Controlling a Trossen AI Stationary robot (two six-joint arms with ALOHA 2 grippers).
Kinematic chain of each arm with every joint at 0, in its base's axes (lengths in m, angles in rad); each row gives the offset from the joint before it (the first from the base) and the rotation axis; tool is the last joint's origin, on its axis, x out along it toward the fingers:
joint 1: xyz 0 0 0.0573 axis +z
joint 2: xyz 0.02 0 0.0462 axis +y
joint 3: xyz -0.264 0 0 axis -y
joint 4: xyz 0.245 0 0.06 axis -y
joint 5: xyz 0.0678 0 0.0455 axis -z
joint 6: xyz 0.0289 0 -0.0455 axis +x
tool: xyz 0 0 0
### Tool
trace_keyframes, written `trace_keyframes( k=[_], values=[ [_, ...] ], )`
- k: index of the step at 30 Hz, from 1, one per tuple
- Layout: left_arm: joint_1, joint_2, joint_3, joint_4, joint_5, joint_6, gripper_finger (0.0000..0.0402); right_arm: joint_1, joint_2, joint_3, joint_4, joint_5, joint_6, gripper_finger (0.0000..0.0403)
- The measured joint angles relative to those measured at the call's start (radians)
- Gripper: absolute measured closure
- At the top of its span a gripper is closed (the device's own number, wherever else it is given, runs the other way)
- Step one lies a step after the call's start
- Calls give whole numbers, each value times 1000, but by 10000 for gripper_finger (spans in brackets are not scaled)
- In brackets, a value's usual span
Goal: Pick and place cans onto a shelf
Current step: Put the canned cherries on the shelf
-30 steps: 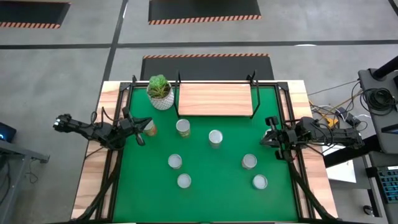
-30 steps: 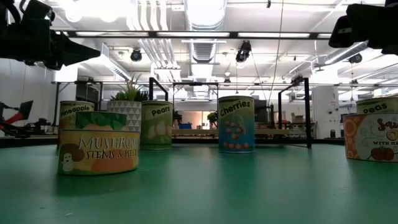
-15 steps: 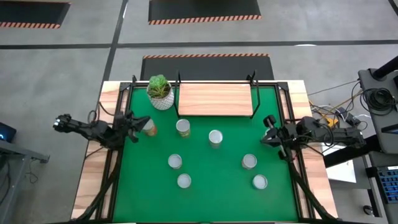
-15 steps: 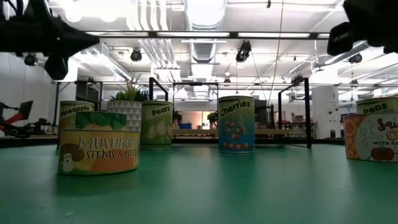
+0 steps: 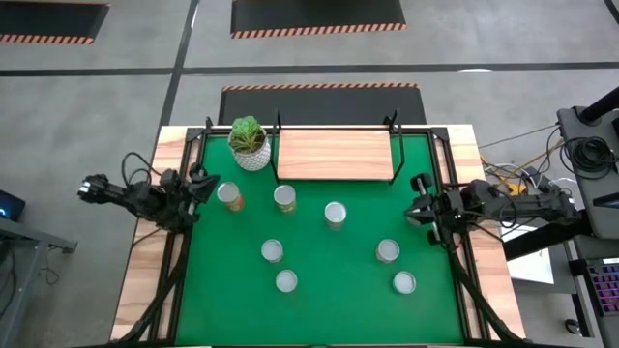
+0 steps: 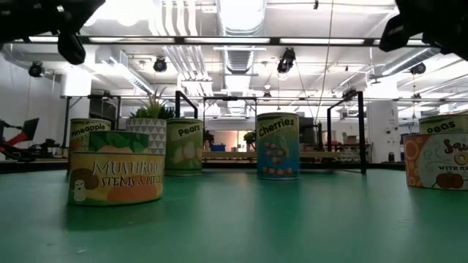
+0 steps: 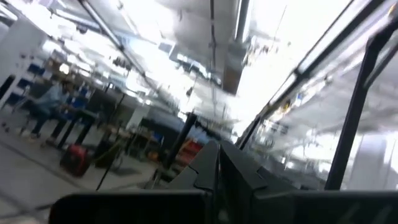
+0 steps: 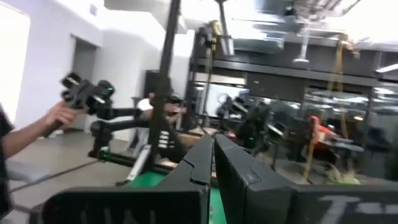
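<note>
Eight cans, one shelf

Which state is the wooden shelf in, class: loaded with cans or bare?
Bare. In the high view the shelf shows only plain board, and all eight cans stand upright on the green mat.

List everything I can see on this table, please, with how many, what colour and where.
cans: eight, silver tops, standing apart on the mat, none on the shelf
shelf: one, light-brown wood with black posts, at the mat's far edge
plant pot: one, white with a green plant, left of the shelf
mat: one, green, covering the table
left pincer: black, shut, at the mat's left edge near a can
right pincer: black, shut, at the mat's right edge
</note>
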Motion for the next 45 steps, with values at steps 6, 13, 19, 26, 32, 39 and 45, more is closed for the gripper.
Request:
trace_keyframes(
  k=[6, 13, 19, 26, 32, 39, 45],
  values=[
    [5, 80, 0, 239, -13, 112, 402, -2, 95, 46, -19, 454, 239, 394],
    [6, 174, 2, 317, -26, 282, 402, -3, 295, 292, -207, 561, 129, 394],
    [6, 283, 106, 280, 17, 346, 402, -3, 465, 506, -303, 569, 40, 394],
    [6, 434, 302, -79, 24, 339, 402, -2, 611, 687, -507, 480, -3, 394],
    [5, 502, 449, -407, 23, 238, 402, 0, 721, 815, -792, 371, -5, 394],
    [5, 564, 511, -534, 22, 176, 402, 11, 838, 884, -982, 351, 29, 394],
    [5, 581, 511, -536, 5, 175, 402, 46, 917, 862, -962, 350, 52, 394]
  ],
)
